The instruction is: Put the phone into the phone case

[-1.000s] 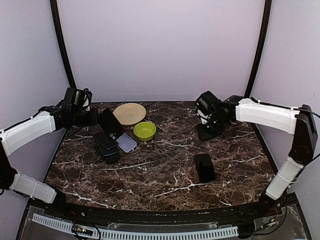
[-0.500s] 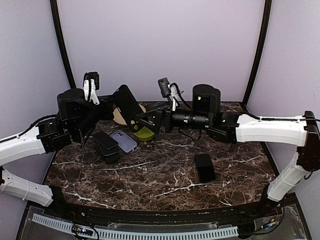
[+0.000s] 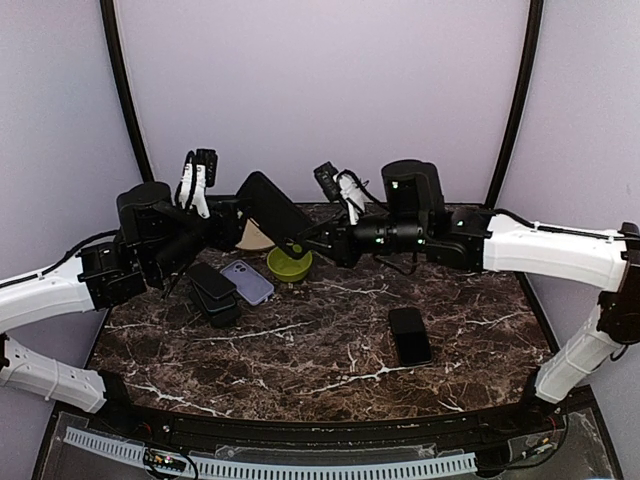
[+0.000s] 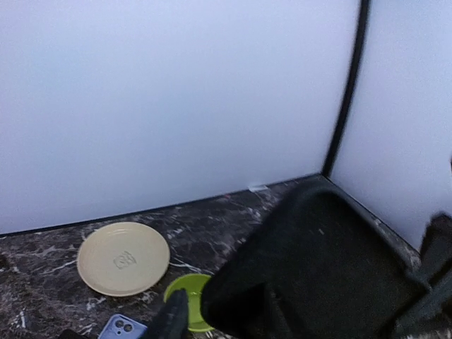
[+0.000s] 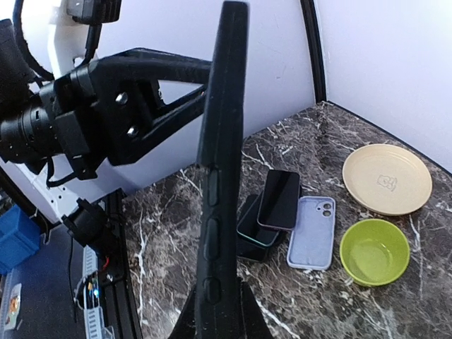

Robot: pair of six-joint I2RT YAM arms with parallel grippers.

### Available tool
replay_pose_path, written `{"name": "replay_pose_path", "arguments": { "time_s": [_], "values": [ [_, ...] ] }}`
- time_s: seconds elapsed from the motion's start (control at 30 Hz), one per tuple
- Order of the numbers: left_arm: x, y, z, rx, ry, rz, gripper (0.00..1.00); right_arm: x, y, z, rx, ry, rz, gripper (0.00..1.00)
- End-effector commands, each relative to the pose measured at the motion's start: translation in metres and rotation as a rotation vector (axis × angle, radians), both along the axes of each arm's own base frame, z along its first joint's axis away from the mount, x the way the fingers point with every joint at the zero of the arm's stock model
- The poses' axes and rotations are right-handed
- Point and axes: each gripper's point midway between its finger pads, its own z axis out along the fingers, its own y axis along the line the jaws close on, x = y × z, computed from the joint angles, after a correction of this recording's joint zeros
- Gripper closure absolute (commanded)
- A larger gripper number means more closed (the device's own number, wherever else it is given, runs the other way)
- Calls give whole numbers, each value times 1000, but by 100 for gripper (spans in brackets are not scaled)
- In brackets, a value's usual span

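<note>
A matte black phone-sized slab (image 3: 272, 212) with raised side buttons hangs tilted in the air above the back of the table. My right gripper (image 3: 308, 243) is shut on its lower end (image 5: 219, 311). My left gripper (image 3: 240, 213) is at the other end, open, its fingers (image 5: 159, 70) spread on either side of the slab; one finger (image 4: 173, 319) stands apart from it. The lavender phone case (image 3: 248, 281) lies flat and empty on the marble, camera cutout away from the arms. A stack of black phones (image 3: 213, 290) touches its left side. Another black phone (image 3: 410, 335) lies alone at the right.
A green bowl (image 3: 289, 263) sits just right of the case, under the held slab. A cream plate (image 4: 123, 258) lies behind it, partly hidden in the top view. Black frame posts (image 3: 122, 85) and pale walls enclose the marble table (image 3: 320, 340).
Both arms rose and met over the bowl. The right gripper swung in from the right and closed on the slab's lower end; the left gripper, which carried the slab up, has opened.
</note>
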Motion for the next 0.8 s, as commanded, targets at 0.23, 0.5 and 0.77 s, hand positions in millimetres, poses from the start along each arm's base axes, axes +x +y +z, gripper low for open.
{"name": "replay_pose_path", "arguments": {
  "time_s": [0.23, 0.5, 0.77],
  "values": [
    [-107, -59, -45, 470, 49, -801, 22, -60, -115, -73, -833, 18, 242, 100],
    [-128, -96, -71, 536, 173, -1084, 33, -66, -86, -30, -744, -146, 279, 100],
    [-136, -106, -72, 484, 152, -1147, 90, -73, -74, -15, -694, -207, 315, 100]
  ]
}}
